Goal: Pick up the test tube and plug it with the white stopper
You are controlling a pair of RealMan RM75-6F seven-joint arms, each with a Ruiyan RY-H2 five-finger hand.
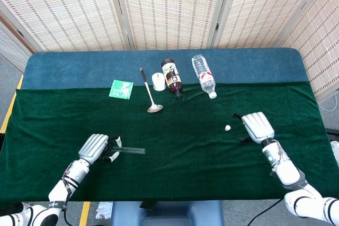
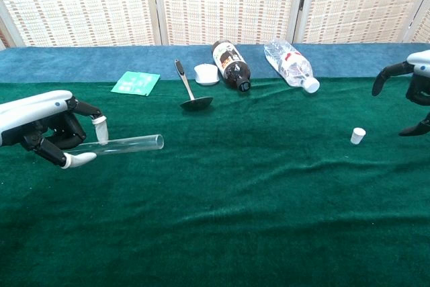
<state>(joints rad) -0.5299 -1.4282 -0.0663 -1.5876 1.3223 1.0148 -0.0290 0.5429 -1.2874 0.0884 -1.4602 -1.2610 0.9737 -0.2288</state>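
Observation:
My left hand point(image 1: 96, 148) point(image 2: 47, 130) grips a clear glass test tube point(image 1: 132, 151) point(image 2: 131, 144) near the front left of the green cloth. The tube lies level, its open end pointing right. A small white stopper point(image 1: 228, 128) point(image 2: 358, 136) stands alone on the cloth at the right. My right hand point(image 1: 256, 125) point(image 2: 411, 89) hovers just right of the stopper, raised off the cloth, its fingers apart and holding nothing.
Along the back lie a green packet point(image 1: 121, 89), a metal ladle point(image 1: 149, 93), a white lid point(image 1: 158, 81), a brown bottle point(image 1: 171, 77) and a clear plastic bottle point(image 1: 204, 75). The blue strip of table point(image 1: 79, 64) runs behind them.

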